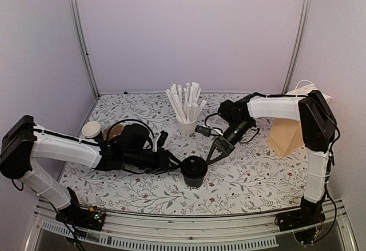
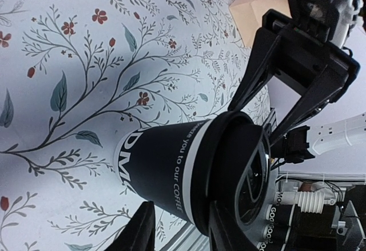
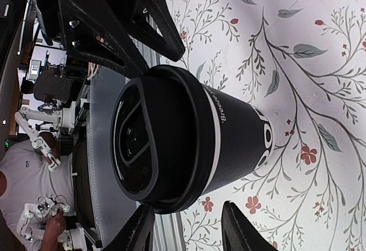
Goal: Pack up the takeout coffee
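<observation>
The takeout coffee is a black paper cup (image 1: 195,174) with white lettering, standing upright on the floral table at centre front, its black lid (image 1: 195,163) seated on top. My left gripper (image 1: 175,162) is at its left side. In the left wrist view the cup (image 2: 166,165) and lid (image 2: 246,165) lie just past the spread jaws of that gripper (image 2: 186,234), which is open. My right gripper (image 1: 215,154) hangs just right of the lid. In the right wrist view this gripper (image 3: 189,231) is open and right at the cup's lid.
A white cup of paper-wrapped straws (image 1: 186,126) stands behind the coffee. A brown paper bag (image 1: 286,136) sits at the right. A brown pulp carrier (image 1: 114,132) and a pale cup (image 1: 91,130) are at the left, behind my left arm.
</observation>
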You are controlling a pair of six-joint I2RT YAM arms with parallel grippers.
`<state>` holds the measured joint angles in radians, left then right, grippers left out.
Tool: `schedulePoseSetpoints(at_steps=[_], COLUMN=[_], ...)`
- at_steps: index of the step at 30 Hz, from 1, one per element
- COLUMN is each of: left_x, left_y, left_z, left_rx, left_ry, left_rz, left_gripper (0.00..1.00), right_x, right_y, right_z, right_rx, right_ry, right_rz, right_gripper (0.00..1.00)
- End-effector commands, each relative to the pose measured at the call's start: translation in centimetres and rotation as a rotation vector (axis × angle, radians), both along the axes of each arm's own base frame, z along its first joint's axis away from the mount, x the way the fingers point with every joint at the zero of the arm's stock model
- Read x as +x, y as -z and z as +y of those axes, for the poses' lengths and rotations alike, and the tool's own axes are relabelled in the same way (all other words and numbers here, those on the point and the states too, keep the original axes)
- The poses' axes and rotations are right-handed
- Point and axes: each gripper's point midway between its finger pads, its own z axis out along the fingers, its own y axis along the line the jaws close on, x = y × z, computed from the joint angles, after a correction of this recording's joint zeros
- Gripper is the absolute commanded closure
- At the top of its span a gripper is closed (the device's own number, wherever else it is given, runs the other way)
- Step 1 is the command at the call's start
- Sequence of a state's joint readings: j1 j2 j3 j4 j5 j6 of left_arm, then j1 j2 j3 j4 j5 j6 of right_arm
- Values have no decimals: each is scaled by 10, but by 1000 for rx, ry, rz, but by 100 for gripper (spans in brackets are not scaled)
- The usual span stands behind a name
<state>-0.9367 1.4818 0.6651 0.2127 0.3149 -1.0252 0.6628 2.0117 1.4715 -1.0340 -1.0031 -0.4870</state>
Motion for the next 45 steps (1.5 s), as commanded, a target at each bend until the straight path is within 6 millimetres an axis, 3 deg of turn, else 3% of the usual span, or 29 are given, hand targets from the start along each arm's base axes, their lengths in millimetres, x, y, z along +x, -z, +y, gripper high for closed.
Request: schedulePoseSetpoints(at_steps=[1, 7, 9, 12, 15, 22, 26, 29, 35, 38, 45], left_x=[-2, -9, -16, -27, -37, -55, -77, -73, -39, -38, -37], left_y=[10, 24, 40, 73, 99, 132, 162, 158, 127, 118, 93], left_z=[2, 5, 11, 30, 47, 51, 65, 65, 70, 70, 50], left_rx=[21, 56, 88, 196, 284, 329, 352, 385, 613, 644, 580], left_ry=[-5, -10, -18, -44, -64, -22, 3, 7, -26, -20, -8], left_rz=[25, 61, 119, 214, 282, 388, 475, 436, 207, 174, 113], left_gripper=[66, 72, 80, 100, 100, 100, 100, 100, 100, 81, 81], right_x=[-5, -2, 1, 4, 6, 7, 9, 10, 19, 21, 27], right_y=[16, 46, 62, 85, 95, 104, 110, 106, 96, 93, 84], right_z=[1, -3, -9, -18, -23, -24, -26, -24, -25, -25, -24], right_rx=[-33, -123, -188, -279, -323, -358, -384, -374, -378, -376, -369], right_ry=[-9, 4, 25, 50, 55, 52, 56, 56, 63, 64, 68], right_rz=[21, 17, 3, -14, -27, -37, -45, -50, -115, -126, -157], right_gripper=[57, 57, 57, 57, 57, 57, 57, 57, 57, 57, 57])
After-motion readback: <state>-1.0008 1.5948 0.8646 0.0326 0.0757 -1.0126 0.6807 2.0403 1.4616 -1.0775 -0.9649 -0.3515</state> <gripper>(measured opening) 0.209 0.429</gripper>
